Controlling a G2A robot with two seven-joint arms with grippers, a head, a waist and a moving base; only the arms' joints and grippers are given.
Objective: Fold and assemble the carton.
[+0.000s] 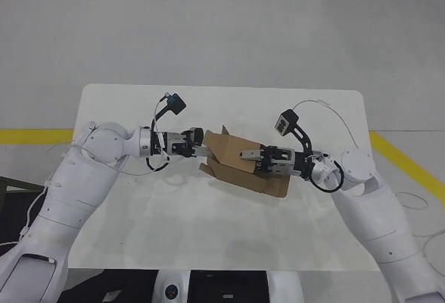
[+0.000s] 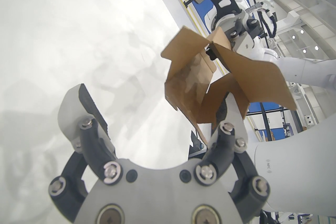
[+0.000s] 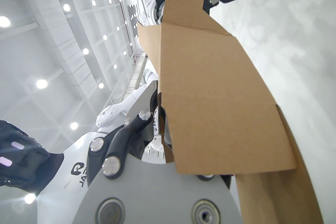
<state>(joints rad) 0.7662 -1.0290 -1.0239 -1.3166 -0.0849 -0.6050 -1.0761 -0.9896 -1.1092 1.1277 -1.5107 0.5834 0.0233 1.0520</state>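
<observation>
The box between the two grippers is plain brown all over. The left gripper is shiny grey with black arms and black pads. The right gripper is grey and black too. The surface under both grippers is plain white. The floor far past the grippers is pale grey, with a bright yellow line on it.

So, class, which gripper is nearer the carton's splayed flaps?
Left. The left gripper sits open at the flaps, one finger beside them; the right gripper holds the carton's far end.
</observation>
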